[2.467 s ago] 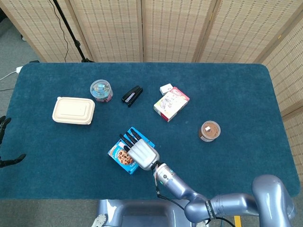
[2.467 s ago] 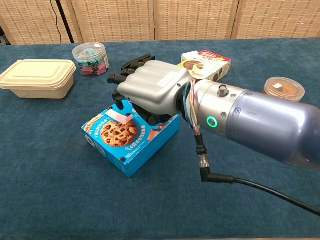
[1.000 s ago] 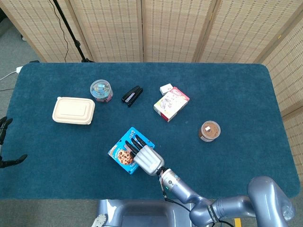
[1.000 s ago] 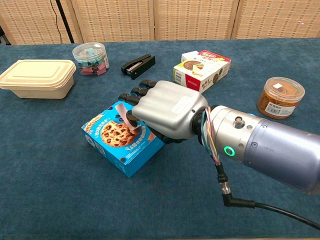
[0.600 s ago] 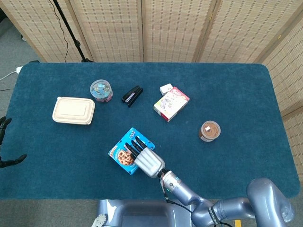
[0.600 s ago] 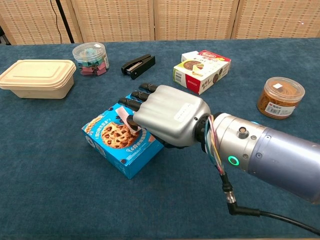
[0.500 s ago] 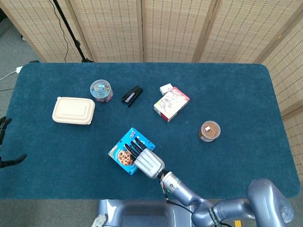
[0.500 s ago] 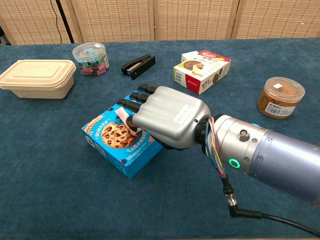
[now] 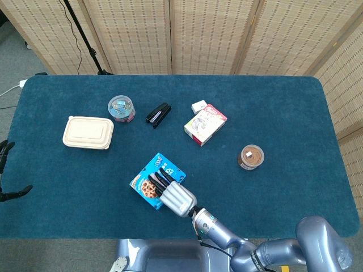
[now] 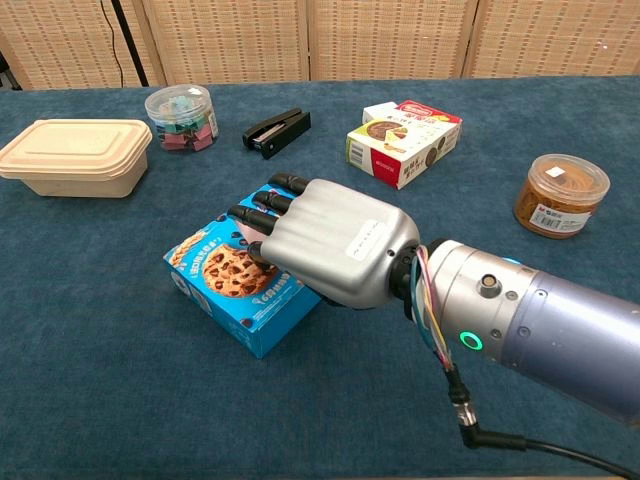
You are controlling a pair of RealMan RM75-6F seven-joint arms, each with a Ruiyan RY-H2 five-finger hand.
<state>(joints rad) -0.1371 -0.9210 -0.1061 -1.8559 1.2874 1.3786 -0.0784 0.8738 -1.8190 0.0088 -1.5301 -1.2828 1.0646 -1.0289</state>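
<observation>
Resting palm-down on the blue cookie box [image 10: 238, 285], the right hand [image 10: 330, 240] has its dark fingers [image 10: 262, 201] laid over the box top, slightly curled; can't tell if they actually clamp the box or just press on it. Cookie box [image 9: 152, 180] sits near the front middle of the blue desk [image 9: 283, 113], closed, chocolate-chip cookie picture on the lid. Left hand [image 9: 4, 152] shows only as dark fingertips at the far left edge of the head view, off the desk, well apart from everything; open or closed can't be told. Containers: beige lidded food box [image 10: 72, 155] at the left, lid on, contents hidden. Clear round tub [image 10: 181, 117] just behind it, lid on, full of coloured binder clips. Round jar [image 10: 559, 194] at the right, clear lid, brown contents. Red-and-white carton [image 10: 405, 128] at the back, closed. Black stapler [image 10: 276, 132] lies between tub and carton.
</observation>
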